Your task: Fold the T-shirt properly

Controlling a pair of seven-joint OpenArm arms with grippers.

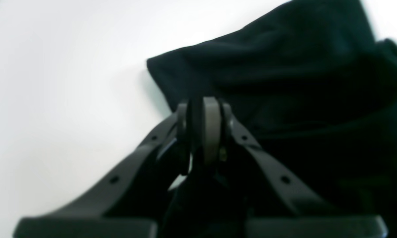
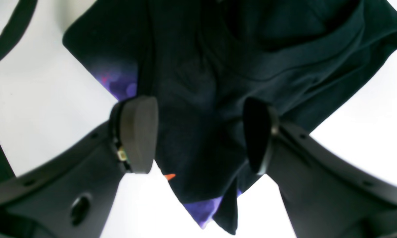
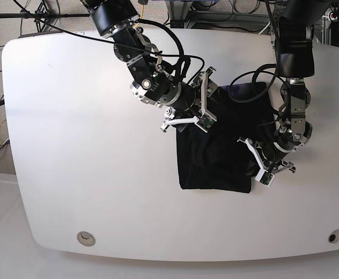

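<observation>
While the T-shirt [image 3: 218,154] lies in a folded black block on the white desk [image 3: 88,116], the right gripper [image 2: 198,134] hangs over its upper edge, jaws spread wide with cloth visible between the pads and nothing gripped. Left gripper [image 1: 203,129], at the garment's lower right corner, has its jaws pressed together, pinching a fold of the black cloth.

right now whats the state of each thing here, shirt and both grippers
T-shirt: partly folded into a rough rectangle, lying on the table, still rumpled, purple print showing at an edge
left gripper: shut, black cloth pinched between its pads at the shirt's edge
right gripper: open, jaws wide apart over the shirt, holding nothing
</observation>
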